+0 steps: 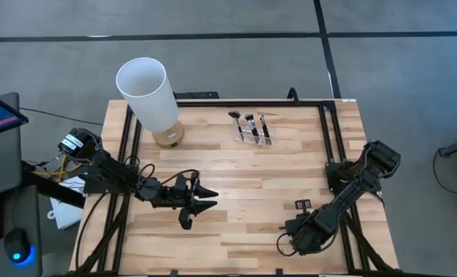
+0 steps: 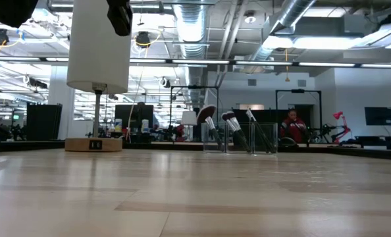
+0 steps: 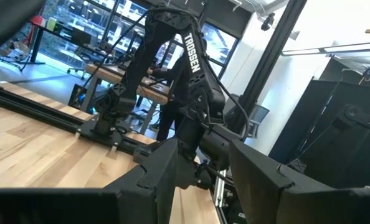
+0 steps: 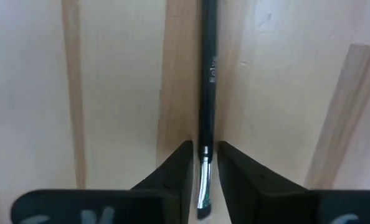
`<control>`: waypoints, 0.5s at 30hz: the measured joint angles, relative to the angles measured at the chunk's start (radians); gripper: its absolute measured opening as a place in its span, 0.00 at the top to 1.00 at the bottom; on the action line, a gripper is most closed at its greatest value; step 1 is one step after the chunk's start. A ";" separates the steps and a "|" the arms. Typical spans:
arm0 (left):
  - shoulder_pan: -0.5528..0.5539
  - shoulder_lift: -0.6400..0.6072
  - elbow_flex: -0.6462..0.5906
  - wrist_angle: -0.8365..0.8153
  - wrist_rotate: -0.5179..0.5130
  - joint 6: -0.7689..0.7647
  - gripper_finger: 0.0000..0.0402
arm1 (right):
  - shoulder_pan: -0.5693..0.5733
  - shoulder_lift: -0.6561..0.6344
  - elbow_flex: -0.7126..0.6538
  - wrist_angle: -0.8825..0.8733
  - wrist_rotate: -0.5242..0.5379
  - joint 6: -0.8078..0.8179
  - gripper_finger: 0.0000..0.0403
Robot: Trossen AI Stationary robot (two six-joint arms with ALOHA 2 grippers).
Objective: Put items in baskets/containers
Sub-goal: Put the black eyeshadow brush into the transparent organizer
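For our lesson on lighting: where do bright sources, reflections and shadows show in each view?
Low view: ceiling strip lights glare behind the white cylinder; the table shows a pale sheen. High view: even light, no hard shadows. Left wrist view: the right arm stands dark against bright windows. Right wrist view: the brush is evenly lit.

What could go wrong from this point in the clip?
The right gripper is part open around a thin brush near its silver end, so the long handle may swing or slip when lifted. The clear holder is small and already has three brushes, so slotting another in could knock it.
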 joint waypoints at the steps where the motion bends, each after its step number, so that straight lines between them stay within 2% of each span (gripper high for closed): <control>1: 0.000 0.000 0.000 0.000 0.000 0.000 0.64 | 0.001 -0.002 -0.009 0.014 -0.001 0.009 0.85; 10: 0.000 0.000 0.000 0.000 0.000 0.000 0.64 | 0.001 -0.005 -0.033 0.044 0.002 0.043 0.94; 15: 0.000 0.000 0.000 0.000 0.000 0.000 0.64 | -0.008 0.002 0.009 -0.021 -0.002 0.014 0.98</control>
